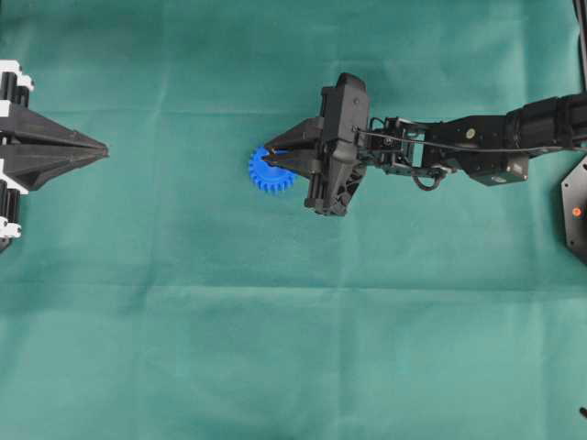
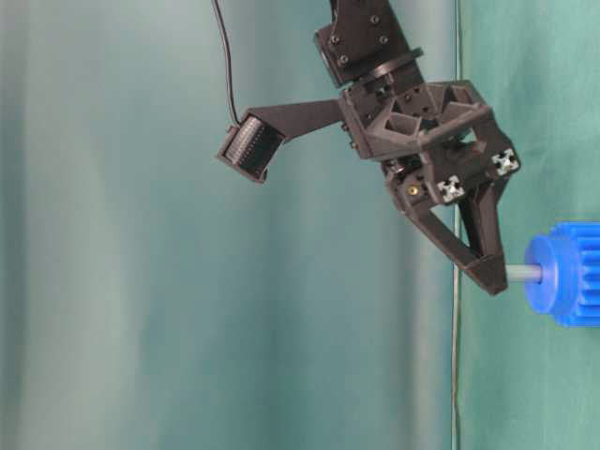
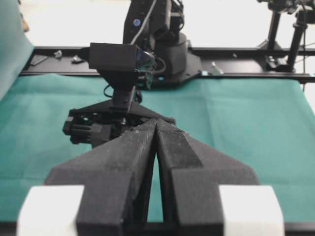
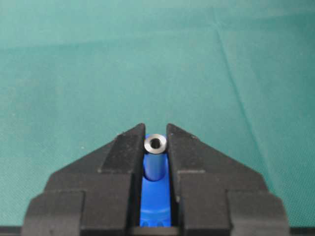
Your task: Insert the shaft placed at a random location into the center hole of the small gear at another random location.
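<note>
Seen from overhead: right gripper reached in from the right across the green cloth, tips poised over the small gear, which lies flat on the cloth a little left of centre. Clamped between the two tips, the shaft, upright and end-on to the right wrist camera, its ring-shaped top end level with the fingertips. Directly beneath it, blue of the gear filling the slot between the jaws. From table level, picture turned sideways: shaft bridging the gap from the fingertip to the raised hub of the gear, far end meeting the hub at its middle; center hole itself hidden, so depth of entry cannot be told. Left gripper well apart at the left edge, holding nothing, jaws pressed together to a thin slit, tips pointing toward the gear.
</note>
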Controlling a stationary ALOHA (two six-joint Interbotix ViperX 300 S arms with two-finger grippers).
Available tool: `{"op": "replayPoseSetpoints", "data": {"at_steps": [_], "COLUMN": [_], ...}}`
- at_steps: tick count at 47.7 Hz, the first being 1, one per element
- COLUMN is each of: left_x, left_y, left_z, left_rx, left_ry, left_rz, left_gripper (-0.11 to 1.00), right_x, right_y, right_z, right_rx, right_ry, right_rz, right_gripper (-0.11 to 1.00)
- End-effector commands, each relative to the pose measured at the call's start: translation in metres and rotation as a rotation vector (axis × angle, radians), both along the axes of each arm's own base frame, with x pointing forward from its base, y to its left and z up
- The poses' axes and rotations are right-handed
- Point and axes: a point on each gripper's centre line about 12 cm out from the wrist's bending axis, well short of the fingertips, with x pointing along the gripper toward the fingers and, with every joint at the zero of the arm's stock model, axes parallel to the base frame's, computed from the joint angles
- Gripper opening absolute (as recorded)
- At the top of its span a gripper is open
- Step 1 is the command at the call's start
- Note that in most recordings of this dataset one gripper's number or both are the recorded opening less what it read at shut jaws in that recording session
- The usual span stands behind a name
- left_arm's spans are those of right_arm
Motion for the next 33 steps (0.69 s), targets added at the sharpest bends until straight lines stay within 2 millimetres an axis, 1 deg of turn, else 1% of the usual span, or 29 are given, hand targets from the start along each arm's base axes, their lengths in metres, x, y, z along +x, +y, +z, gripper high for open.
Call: {"op": "replayPoseSetpoints", "data": {"at_steps": [1,22,33], "left_x": [0.002,0.002,0.002], "left_y": [0.0,0.0,0.0], "left_z": [0.004,0.004,0.002], "left_rx": [0.003,0.003,0.003], "left_ry": [-0.009,-0.005,0.003], "left_rz": [0.001,0.001,0.001], "left_gripper": [0.0,0.0,0.0], "right_x": [0.004,0.009,0.01], "right_y": [-0.002,-0.002,-0.002], "right_z": [0.01,-0.003,-0.005], "right_rx": [0.009,0.013,0.014], "right_ry": [-0.042,-0.014,-0.01], "right_rz": [-0.012,-0.011,-0.011], "right_gripper": [0.13,0.13,0.13]}}
